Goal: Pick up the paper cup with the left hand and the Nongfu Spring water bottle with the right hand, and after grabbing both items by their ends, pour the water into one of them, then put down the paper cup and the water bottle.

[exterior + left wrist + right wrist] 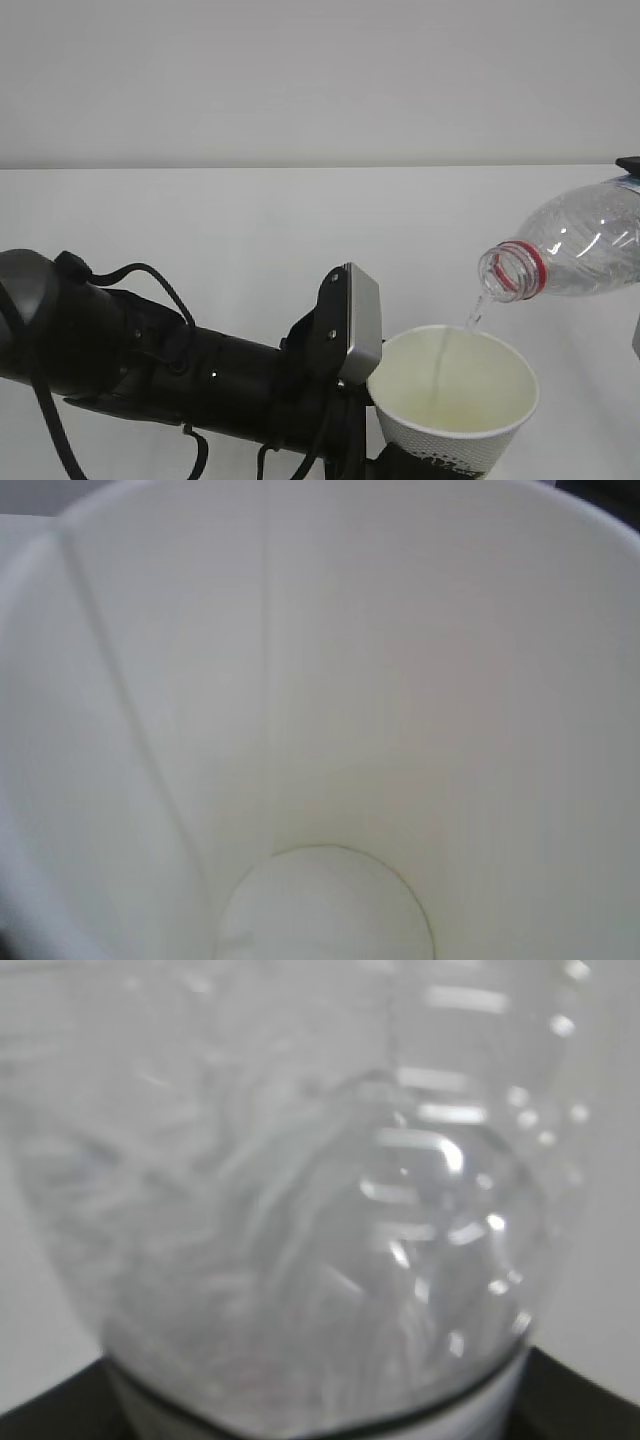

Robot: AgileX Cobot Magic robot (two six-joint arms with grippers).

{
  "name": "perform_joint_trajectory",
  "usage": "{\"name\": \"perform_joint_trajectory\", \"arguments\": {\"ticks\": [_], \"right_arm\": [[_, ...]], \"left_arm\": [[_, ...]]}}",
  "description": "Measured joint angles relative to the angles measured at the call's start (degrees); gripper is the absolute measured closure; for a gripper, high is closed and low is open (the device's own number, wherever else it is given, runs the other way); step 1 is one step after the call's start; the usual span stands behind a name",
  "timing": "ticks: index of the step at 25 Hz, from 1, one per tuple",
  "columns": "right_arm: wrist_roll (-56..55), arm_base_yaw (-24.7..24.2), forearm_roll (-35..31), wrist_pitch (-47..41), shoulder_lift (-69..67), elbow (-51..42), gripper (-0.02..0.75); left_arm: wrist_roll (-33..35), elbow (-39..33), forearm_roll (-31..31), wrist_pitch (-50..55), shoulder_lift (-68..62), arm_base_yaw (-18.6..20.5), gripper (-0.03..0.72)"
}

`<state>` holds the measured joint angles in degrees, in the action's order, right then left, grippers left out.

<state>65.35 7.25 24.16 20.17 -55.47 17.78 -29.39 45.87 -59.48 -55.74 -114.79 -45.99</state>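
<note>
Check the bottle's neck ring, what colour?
Red, just behind the open mouth of the Nongfu Spring water bottle; the neck ring shows best in the exterior view.

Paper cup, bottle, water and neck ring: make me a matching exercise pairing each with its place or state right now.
1. paper cup
2. Nongfu Spring water bottle
3. water
4. neck ring

A. thin stream falling from the mouth
B. tilted, mouth down-left
C. red
D. mouth up, below the bottle's mouth

Pairs: 1-D, 2-B, 3-A, 4-C
</note>
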Motion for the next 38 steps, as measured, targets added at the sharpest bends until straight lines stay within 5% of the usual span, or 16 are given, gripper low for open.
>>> {"name": "perform_joint_trajectory", "arguments": {"ticks": [38], "right_arm": [[1.23,0.0,0.07,0.02,0.0,0.0,0.298]], "left_arm": [[0.0,0.0,0.0,0.0,0.0,0.0,0.181]]}}
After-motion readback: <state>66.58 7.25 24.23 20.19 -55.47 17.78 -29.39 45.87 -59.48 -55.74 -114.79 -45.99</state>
